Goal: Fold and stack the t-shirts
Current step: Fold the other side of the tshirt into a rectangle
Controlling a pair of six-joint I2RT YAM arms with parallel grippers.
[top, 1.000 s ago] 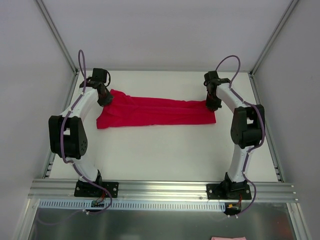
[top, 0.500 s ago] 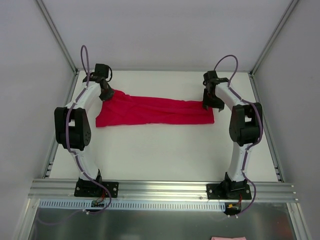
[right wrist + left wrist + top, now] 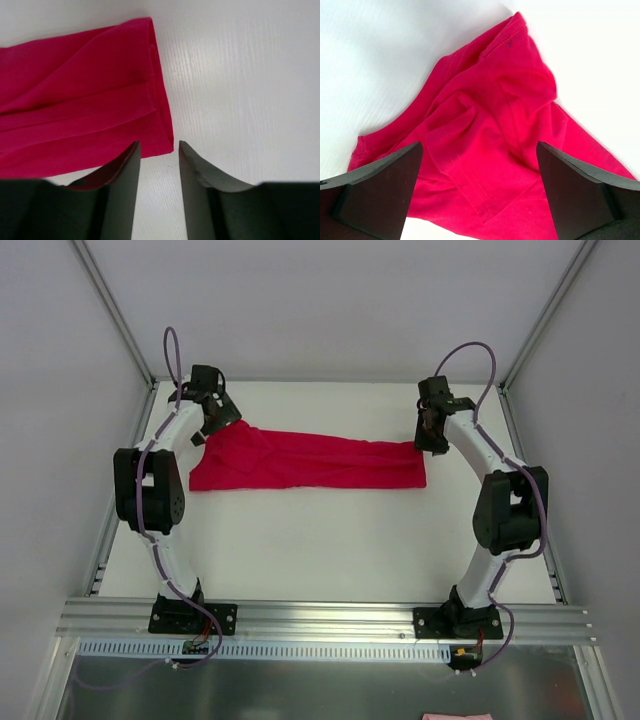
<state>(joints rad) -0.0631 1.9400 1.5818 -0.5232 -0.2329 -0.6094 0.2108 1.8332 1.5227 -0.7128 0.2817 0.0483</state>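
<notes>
A crimson t-shirt (image 3: 310,460) lies folded into a long band across the far half of the white table (image 3: 320,540). My left gripper (image 3: 215,420) hovers over its bunched left end, jaws wide apart. In the left wrist view the sleeve and hem of the t-shirt (image 3: 490,130) lie loose below the left gripper (image 3: 480,190), untouched. My right gripper (image 3: 430,443) sits at the band's right end. In the right wrist view the right gripper (image 3: 159,145) stands partly open just short of the t-shirt (image 3: 75,100) corner, bare table showing between its fingers.
Aluminium posts and white walls box in the table on three sides. A metal rail (image 3: 320,620) carrying both arm bases runs along the near edge. A scrap of pink cloth (image 3: 455,716) peeks in at the bottom of the top view.
Both grippers have let go of the shirt's ends and opened. The left one shifted a little near the band's left end, the right one drew back, and the band settled flat.
</notes>
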